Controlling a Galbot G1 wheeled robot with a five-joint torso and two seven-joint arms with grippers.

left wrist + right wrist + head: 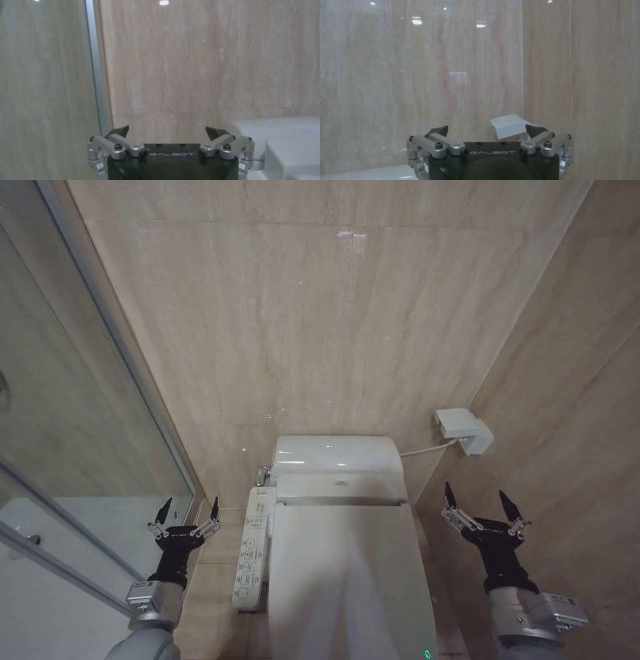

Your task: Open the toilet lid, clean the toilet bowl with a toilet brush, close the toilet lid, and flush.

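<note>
Overhead, beige marble walls point(300, 310) enclose the closed toilet lid point(345, 570).

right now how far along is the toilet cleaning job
Nothing looks done. The toilet lid lies closed over the toilet, so the bowl is hidden. Nothing is in hand: the left hand is open beside the side control panel, and the right hand is open on the toilet's other side, both empty. Left to do: open the lid, brush, close, flush.
</note>
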